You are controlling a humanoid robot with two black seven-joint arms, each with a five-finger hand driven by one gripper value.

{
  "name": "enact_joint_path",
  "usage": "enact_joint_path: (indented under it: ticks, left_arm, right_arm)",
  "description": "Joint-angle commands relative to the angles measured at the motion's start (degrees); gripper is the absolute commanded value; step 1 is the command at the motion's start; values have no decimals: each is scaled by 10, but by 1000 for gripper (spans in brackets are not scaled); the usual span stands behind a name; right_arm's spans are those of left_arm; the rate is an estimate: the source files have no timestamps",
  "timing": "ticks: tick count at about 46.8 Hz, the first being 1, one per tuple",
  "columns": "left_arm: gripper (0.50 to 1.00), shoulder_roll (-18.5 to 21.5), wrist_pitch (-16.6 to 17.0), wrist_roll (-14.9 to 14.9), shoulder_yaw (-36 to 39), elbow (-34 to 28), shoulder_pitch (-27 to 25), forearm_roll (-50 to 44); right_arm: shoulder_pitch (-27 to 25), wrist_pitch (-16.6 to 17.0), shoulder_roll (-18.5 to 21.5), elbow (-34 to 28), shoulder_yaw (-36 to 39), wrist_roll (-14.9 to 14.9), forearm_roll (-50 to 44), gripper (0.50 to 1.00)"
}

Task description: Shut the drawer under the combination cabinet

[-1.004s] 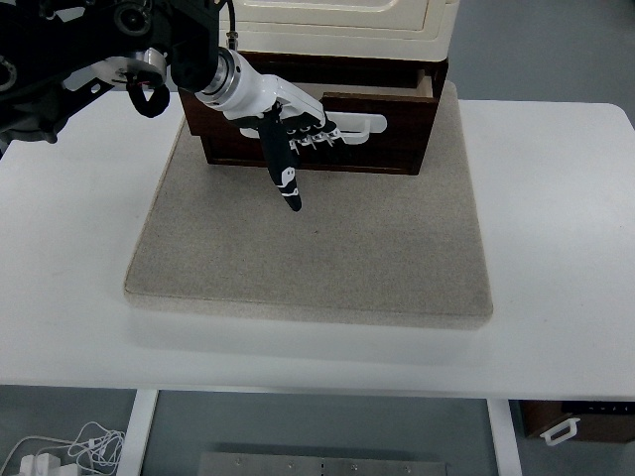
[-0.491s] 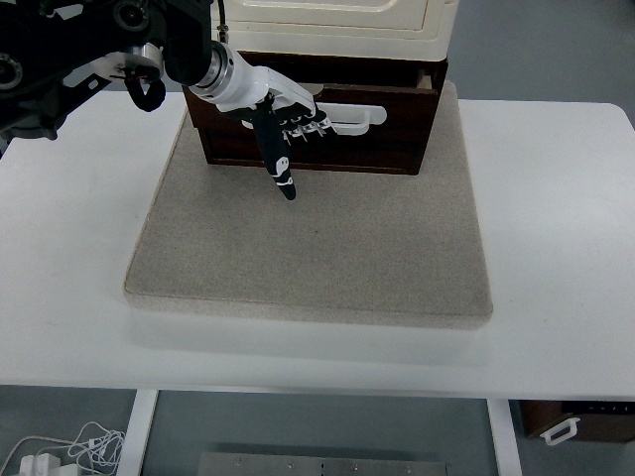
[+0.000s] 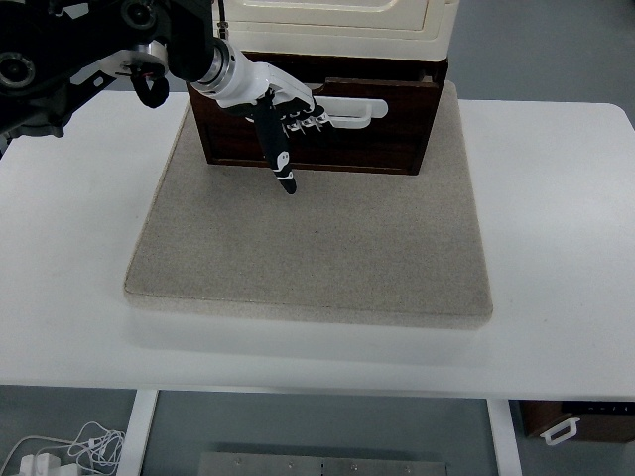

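A dark brown wooden drawer (image 3: 397,134) with a white handle (image 3: 352,113) sits under a cream cabinet (image 3: 337,22) at the back of the table. Its front stands nearly flush with the brown base. My left hand (image 3: 288,117), white and black, lies flat against the drawer front at the handle's left end, fingers stretched along it. The thumb points down toward the mat. It holds nothing. The right arm does not show.
The cabinet stands on a grey felt mat (image 3: 317,248) that covers the middle of the white table (image 3: 556,248). Cables lie on the floor at the lower left.
The left hand has pushed away from me, and the drawer has slid back into the cabinet base, from sticking out a little to almost flush.
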Motion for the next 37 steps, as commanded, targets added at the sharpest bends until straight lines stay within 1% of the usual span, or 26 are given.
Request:
enact_joint_path:
  ticks: [1, 13, 29, 37]
  left_arm:
    - [1000, -10, 0, 0, -8, 17, 0, 7]
    - [1000, -17, 0, 0, -17, 43, 0, 19]
    - [1000, -17, 0, 0, -17, 49, 0, 20]
    - [1000, -15, 0, 0, -18, 49, 0, 37]
  right_arm:
    - [0, 0, 0, 0, 0, 0, 0, 952]
    - [0, 0, 0, 1, 0, 0, 0, 952]
    - [0, 0, 0, 1, 0, 0, 0, 952]
    - [0, 0, 0, 0, 0, 0, 0, 952]
